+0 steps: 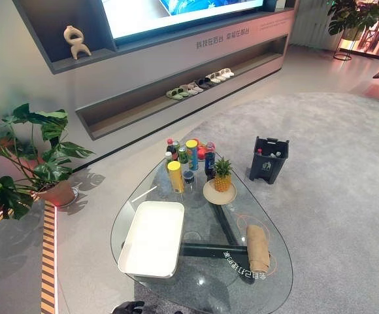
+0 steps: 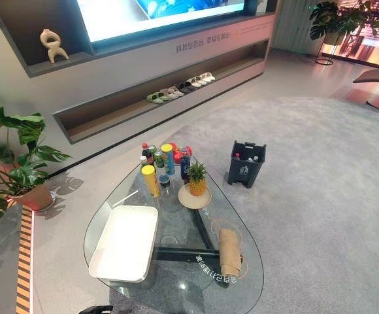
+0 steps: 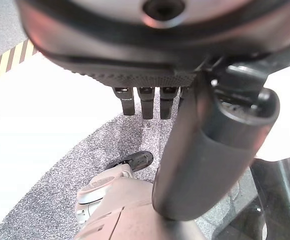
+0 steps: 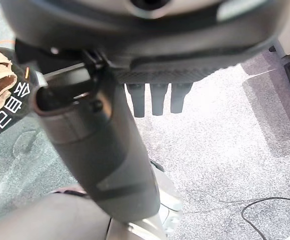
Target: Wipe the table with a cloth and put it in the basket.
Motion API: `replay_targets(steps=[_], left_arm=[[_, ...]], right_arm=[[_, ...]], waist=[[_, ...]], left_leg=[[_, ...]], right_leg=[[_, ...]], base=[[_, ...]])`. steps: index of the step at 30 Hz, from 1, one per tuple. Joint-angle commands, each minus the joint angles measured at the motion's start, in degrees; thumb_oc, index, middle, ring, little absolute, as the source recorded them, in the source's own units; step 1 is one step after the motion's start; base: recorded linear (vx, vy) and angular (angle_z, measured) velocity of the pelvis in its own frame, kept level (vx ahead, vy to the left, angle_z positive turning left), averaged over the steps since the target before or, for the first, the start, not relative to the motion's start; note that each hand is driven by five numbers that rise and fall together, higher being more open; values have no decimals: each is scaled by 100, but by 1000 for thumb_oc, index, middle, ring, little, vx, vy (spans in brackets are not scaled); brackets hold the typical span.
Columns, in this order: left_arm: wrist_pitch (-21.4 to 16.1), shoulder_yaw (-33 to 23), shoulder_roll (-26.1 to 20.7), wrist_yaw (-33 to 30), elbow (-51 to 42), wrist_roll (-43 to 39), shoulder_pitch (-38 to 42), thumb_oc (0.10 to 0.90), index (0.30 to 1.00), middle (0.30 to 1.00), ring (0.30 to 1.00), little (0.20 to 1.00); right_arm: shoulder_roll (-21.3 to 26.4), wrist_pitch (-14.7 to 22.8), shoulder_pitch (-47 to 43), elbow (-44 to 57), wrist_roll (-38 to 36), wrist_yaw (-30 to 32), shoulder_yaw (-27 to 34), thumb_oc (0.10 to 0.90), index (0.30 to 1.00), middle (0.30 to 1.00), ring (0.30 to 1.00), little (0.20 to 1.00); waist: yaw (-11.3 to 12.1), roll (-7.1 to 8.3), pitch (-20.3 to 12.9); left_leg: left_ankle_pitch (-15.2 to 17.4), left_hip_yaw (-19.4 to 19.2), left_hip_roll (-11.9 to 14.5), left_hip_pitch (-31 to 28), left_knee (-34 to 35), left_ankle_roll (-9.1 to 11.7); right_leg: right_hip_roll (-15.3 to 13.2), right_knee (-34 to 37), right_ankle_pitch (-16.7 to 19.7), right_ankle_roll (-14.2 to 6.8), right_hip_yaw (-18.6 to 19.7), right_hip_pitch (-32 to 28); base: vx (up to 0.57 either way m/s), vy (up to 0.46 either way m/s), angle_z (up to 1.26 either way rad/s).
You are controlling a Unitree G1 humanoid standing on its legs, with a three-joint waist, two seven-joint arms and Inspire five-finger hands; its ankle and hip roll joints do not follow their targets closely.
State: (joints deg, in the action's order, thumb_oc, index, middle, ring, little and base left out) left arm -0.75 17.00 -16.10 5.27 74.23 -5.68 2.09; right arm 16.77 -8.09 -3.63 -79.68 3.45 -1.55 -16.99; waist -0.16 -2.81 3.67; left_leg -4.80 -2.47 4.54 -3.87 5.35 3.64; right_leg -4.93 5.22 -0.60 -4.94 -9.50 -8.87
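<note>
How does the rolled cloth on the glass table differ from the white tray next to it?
The cloth is tan, soft and rolled into a narrow bundle; the tray is white, rigid, flat and rectangular with rounded corners. The cloth is much smaller than the tray. The cloth lies toward the table's right side, the tray toward its left. Both rest on the glass table, apart from each other, and neither is touched by a hand.
</note>
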Motion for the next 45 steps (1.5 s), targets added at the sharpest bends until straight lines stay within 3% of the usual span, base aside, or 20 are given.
replay_targets(steps=[1,14,16,22,23,25,31,34,45], left_arm=[[-70,44,253,-49,247,129,486,800,900,900,900,900],[-101,-195,20,-203,204,-294,502,800,900,900,900,900],[-95,-214,-35,-244,153,-501,602,800,900,900,900,900],[-174,-203,-238,-484,-38,-1325,1345,800,900,900,900,900],[-251,-284,-361,-474,-91,-1545,1578,800,900,900,900,900],[-316,-348,-493,-434,-126,-1786,1791,800,900,900,900,900],[-492,-481,-639,-408,-237,-2127,1971,800,900,900,900,900],[-621,-609,-683,-557,-424,-2675,2097,800,900,900,900,900],[-1041,-836,-626,-725,-690,-3659,2198,800,900,900,900,900]], right_arm=[[-90,23,-509,-387,31,47,-108,800,900,900,900,900],[199,-192,-425,-289,22,-28,39,800,900,900,900,900],[291,-211,-460,-257,-60,25,52,800,900,900,900,900],[559,-272,-1119,-43,-494,242,33,800,900,900,900,900],[591,-264,-1285,25,-650,353,28,800,900,900,900,900],[642,-201,-1376,57,-848,460,47,800,900,900,900,900],[795,-137,-1580,162,-1193,752,177,800,900,900,900,900],[954,-26,-1855,339,-1289,1295,320,800,900,900,900,900],[1053,469,-2174,598,-1284,2820,600,800,900,900,900,900]], waist=[[96,156,215],[6,152,465],[-34,135,589],[-105,61,1363],[-77,63,1626],[-62,68,1847],[-46,91,2113],[-31,84,2286],[-30,56,2559]], left_leg=[[624,-28,-152,-292,-35,30],[438,-38,-141,19,-35,61],[394,-23,-148,138,-35,50],[136,20,-161,836,-35,-25],[38,3,-163,1159,-171,-33],[20,37,-198,1615,-546,-40],[123,137,-362,2605,-1391,-63],[229,116,-409,3398,-2002,-87],[653,213,-364,4455,-3224,-150]], right_leg=[[-201,-37,139,-232,118,153],[-163,-22,297,-256,241,448],[-138,-47,321,-239,309,586],[-33,-397,413,-113,514,1552],[-8,-714,372,-65,483,1940],[22,-1166,268,-13,462,2370],[-19,-1910,93,11,418,3285],[-21,-2491,-32,28,408,4043],[64,-3566,-387,176,465,5060]], base=[[0,0,0],[0,0,0],[-62,17,0],[-264,12,2],[-255,-30,5],[-212,-50,1],[-113,-47,14],[-134,-28,7],[-33,-13,2]])
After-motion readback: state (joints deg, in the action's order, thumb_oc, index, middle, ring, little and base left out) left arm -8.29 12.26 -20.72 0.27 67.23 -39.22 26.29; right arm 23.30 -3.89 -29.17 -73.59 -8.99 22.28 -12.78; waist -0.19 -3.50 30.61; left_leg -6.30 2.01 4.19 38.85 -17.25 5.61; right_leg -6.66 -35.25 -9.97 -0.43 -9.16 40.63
